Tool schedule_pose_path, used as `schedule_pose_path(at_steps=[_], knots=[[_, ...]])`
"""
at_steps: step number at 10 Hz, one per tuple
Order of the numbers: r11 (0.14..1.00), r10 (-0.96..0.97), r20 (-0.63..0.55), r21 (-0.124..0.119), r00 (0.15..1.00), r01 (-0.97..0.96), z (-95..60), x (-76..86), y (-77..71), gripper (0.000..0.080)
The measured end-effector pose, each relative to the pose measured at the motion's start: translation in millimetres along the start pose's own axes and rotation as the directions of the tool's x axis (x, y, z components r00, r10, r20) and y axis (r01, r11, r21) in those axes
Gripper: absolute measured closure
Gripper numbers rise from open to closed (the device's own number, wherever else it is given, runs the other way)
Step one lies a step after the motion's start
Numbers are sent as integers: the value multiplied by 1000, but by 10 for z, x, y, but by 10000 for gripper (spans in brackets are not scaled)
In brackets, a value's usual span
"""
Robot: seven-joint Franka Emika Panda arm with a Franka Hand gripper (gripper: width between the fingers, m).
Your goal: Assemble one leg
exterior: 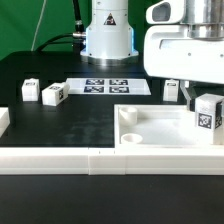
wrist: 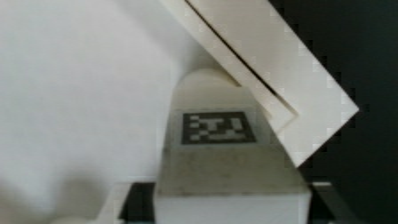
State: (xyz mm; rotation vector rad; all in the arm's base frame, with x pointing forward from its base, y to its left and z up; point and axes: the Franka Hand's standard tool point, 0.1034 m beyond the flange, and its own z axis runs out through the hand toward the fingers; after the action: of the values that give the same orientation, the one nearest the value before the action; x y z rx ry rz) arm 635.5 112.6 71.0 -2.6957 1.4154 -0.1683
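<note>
My gripper [exterior: 207,103] is shut on a leg [exterior: 207,112], a small white block with a black-and-white tag, held over the right end of the large white tray-like piece [exterior: 150,128]. In the wrist view the leg [wrist: 222,140] fills the middle, tag facing the camera, with a dark finger [wrist: 139,200] pressed against each side. The tray's wall [wrist: 285,70] runs diagonally just past the leg's tip. Two more legs [exterior: 53,95] [exterior: 29,91] lie on the black table at the exterior view's left.
The marker board [exterior: 108,87] lies flat in front of the robot base [exterior: 107,35]. A long white wall [exterior: 100,160] runs along the front edge, with a white piece [exterior: 4,122] at its left end. Another small white block [exterior: 172,92] sits behind the tray.
</note>
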Motion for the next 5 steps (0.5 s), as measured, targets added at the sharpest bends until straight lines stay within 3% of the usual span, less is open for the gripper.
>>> schedule_pose_path(at_steps=[3,5], knots=[[955,297,15,-5,955,-297,2,-7,12,507],[874,486,21,-10,874,-486,1,-36,7,505]])
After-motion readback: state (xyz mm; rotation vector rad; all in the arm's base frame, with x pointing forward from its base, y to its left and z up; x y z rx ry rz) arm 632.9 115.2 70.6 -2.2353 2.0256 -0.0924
